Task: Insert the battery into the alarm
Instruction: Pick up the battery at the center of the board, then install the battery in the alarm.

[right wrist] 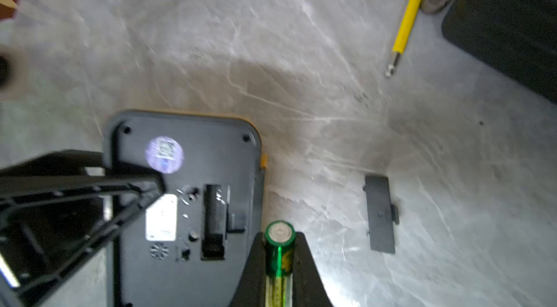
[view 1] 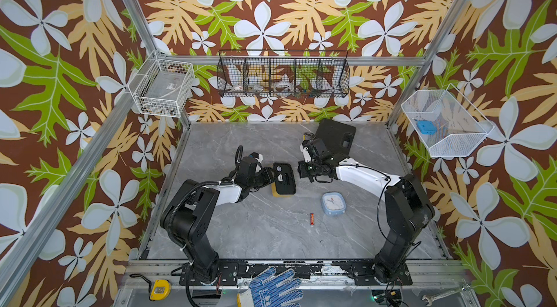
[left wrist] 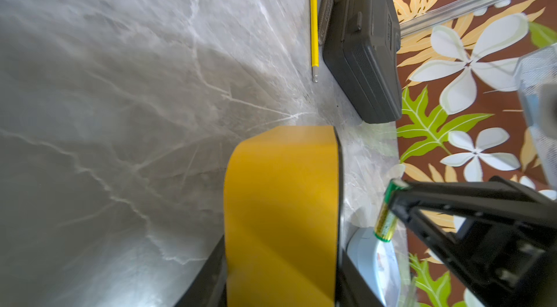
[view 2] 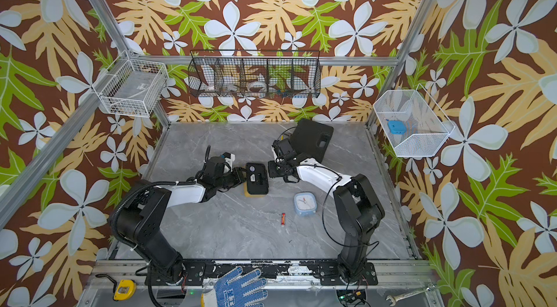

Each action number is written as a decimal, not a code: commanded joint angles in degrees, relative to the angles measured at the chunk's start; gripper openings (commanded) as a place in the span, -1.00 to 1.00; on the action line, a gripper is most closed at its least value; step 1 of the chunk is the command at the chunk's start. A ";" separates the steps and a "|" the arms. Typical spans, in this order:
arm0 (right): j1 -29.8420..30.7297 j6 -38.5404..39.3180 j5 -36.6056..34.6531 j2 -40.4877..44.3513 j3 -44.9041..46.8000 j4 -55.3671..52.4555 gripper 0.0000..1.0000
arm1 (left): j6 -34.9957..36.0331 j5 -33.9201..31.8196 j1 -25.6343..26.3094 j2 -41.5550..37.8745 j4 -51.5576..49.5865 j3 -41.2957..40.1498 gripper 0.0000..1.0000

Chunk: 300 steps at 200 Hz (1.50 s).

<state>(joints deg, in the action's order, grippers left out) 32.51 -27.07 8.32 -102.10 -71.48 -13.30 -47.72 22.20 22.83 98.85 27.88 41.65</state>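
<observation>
**Battery held beside the alarm's open back**

Battery: green wrap with gold print and a silver end cap. Clamped lengthwise between the closed fingers of the right gripper, just beside the alarm's edge and above the grey table. Seen side-on from the left wrist as well, with one end poking past the fingertip.

Alarm: rounded black back plate facing up, yellow body underneath. Sits near the middle of the table in both top views. Pinched at one side by the left gripper, with one finger across the black back and the other against the yellow side.

Long compartment open in the back. Dark cover flat on the table, apart from the alarm.

Round pale sticker and white label on the back, print too blurred to read. Battery lettering likewise illegible.
</observation>
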 commanded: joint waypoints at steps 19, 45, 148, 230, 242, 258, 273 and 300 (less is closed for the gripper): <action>-0.08 -1.71 2.53 1.04 4.88 21.04 -0.87 | -9.20 2.53 0.04 2.83 10.06 -1.32 -0.33; 0.03 -2.46 4.13 1.33 8.32 27.88 -0.87 | -13.62 2.54 0.02 5.30 15.25 -2.09 -0.34; -0.08 3.97 6.89 -1.45 13.58 33.60 -0.87 | -21.37 1.36 0.07 11.46 26.58 -3.56 -0.38; 0.60 5.79 7.05 -3.88 15.47 38.15 -0.86 | -20.84 1.70 0.03 12.75 26.39 -3.44 -0.37; 1.32 6.90 6.16 -4.14 15.34 37.96 -0.86 | -20.66 1.67 0.03 12.63 26.07 -3.35 -0.37; 2.02 7.27 5.53 -4.46 15.72 38.64 -0.87 | -20.24 1.57 0.07 12.69 25.65 -2.96 -0.37; 2.27 6.42 4.08 -4.90 16.48 39.36 -0.87 | -19.93 1.62 0.02 12.84 25.15 -2.61 -0.37; 2.47 6.89 1.68 -5.06 17.76 39.93 -0.88 | -19.18 1.56 0.02 12.96 24.22 -2.26 -0.37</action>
<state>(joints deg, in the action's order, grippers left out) 34.79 -20.75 13.19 -106.74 -54.65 26.61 -67.72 24.03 22.90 111.53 52.47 39.03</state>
